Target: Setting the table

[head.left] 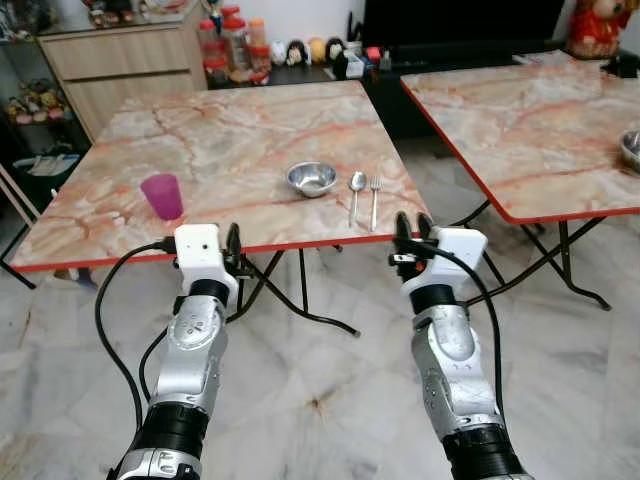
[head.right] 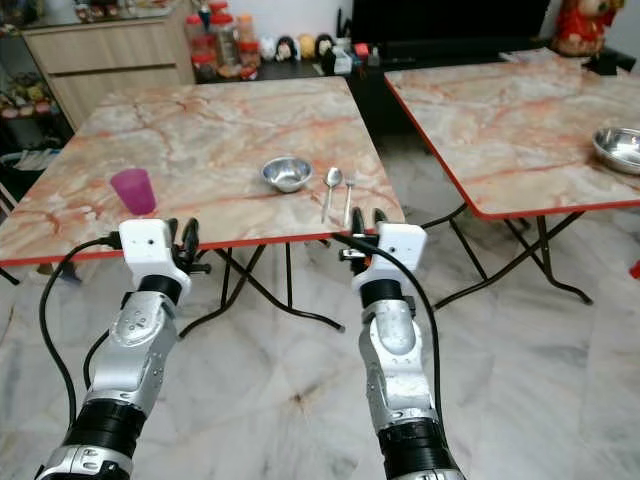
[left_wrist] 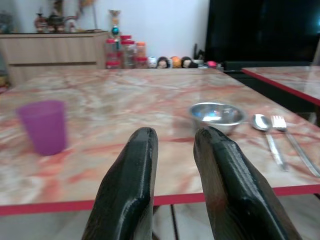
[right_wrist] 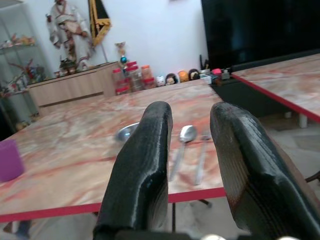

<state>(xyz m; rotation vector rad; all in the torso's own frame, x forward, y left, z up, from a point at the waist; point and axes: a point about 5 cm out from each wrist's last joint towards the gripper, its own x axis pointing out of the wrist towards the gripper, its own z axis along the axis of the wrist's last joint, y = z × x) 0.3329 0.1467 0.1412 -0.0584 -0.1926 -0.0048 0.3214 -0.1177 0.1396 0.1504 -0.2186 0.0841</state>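
We see one place setting on the near marble-patterned table [head.left: 200, 130], pink-orange veined top with a thin red edge band, black folding legs; one round polished steel bowl [head.left: 311, 178] sits toward the front edge, right of centre, and looks empty; just beside it on the right lie one metal spoon [head.left: 356, 190] and one metal fork [head.left: 374, 198], parallel, close but apart, handles pointing to the front edge, near the front right corner; one purple translucent plastic cup [head.left: 162, 195] stands upright near the front left part of the tabletop, well apart from the bowl; contents of the cup we cannot tell.

Our left gripper [head.left: 233, 252] hangs just off the front edge, below the cup's side, two long black fingers [left_wrist: 131, 185] slightly parted, nothing held; our right gripper [head.left: 411, 238] sits just off the front right corner, near the fork and spoon handles, fingers [right_wrist: 142, 175] parted, nothing held; both wrists white housings on silver arms with black cables.

Second table [head.left: 520, 120], same marble top and red edge, stands to the right, apart from the first; one steel bowl [head.right: 618, 148] at its right side.

Behind: wooden cabinet [head.left: 120, 60]; several red-lidded jars [head.left: 232, 45]; small figurines [head.left: 305, 50]; floor [head.left: 320, 400] pale marble tile.
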